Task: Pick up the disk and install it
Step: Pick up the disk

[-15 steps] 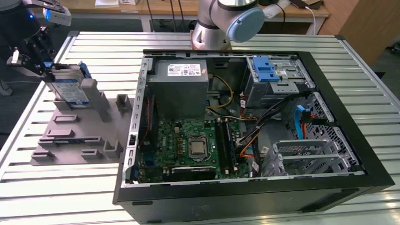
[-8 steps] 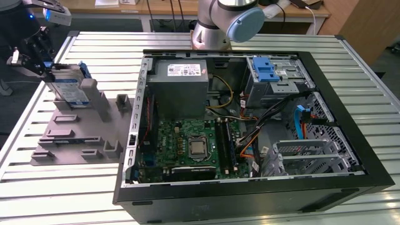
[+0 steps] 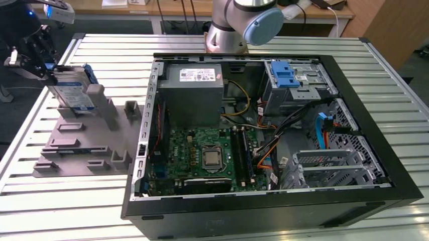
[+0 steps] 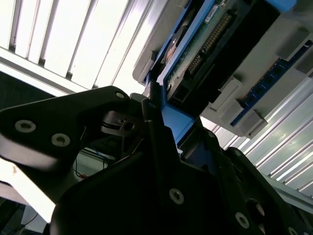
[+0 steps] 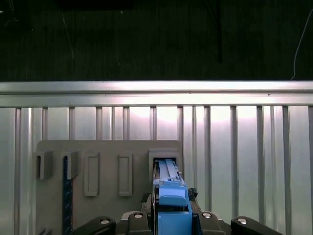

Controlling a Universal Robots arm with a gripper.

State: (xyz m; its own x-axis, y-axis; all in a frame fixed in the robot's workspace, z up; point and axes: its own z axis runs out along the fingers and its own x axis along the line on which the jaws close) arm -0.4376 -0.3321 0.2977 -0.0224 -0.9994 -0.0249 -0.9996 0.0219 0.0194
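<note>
The disk (image 3: 71,91), silver with a blue-and-white label and a blue frame, stands on edge in a slot at the far end of the grey holder rack (image 3: 87,148), at the exterior view's left. My gripper (image 3: 45,68) is at the disk's upper far end. In the first wrist view the disk's blue frame (image 5: 170,198) sits tightly between the dark fingers of the gripper (image 5: 171,213), its lower end in the rack slot (image 5: 105,152). The second wrist view shows a finger (image 4: 157,129) pressed against the blue frame, with the disk's circuit-board side (image 4: 215,44) beyond it.
An open black computer case (image 3: 379,125) lies at the exterior view's right, holding a grey power supply (image 3: 194,93), a motherboard (image 3: 208,155) and a drive cage with a blue latch (image 3: 287,75). The arm's base (image 3: 231,30) stands behind it. Everything rests on a slatted metal table (image 3: 67,201).
</note>
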